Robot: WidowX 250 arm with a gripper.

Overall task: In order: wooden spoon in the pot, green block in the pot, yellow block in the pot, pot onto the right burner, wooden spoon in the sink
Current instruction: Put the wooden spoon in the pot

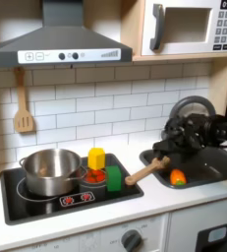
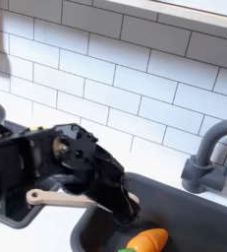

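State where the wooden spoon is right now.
In the first exterior view, the wooden spoon sits below the gripper, between the cooktop and the sink.

- pot [image 1: 51, 169] shiny silver, lower left of first exterior view
- green block [image 1: 114, 178], yellow block [image 1: 96, 157]
- spoon [image 1: 144, 172] light brown
- wall tiles [image 2: 135, 84] white

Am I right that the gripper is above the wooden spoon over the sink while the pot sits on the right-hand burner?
Not quite: in the first exterior view the pot sits on the left-hand ring of the cooktop, not the right. The rest holds: the gripper is above the wooden spoon at the sink.
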